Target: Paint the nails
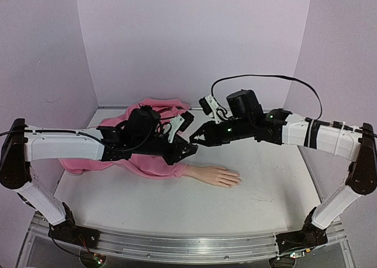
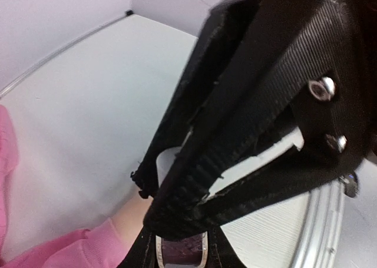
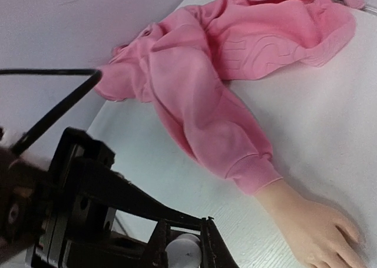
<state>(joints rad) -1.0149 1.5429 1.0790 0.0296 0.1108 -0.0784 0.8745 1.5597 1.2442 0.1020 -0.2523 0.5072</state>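
With the bottle (image 2: 179, 255) pinched in the left gripper (image 1: 189, 148), the right gripper (image 1: 196, 139) clamps its jaws on the white cap (image 3: 184, 248), apparently ready to unscrew it, while the nails (image 1: 235, 178) wait on the mannequin hand (image 1: 217, 175) lying flat on the table (image 1: 283, 179) just below.

White table (image 1: 277, 179), metal rail along its near edge. Lying directly on it: one crumpled pink garment (image 1: 150, 169) at rear left, sleeve extended toward centre. One mannequin hand (image 1: 219, 176) protrudes from the cuff, palm down, pointing right.
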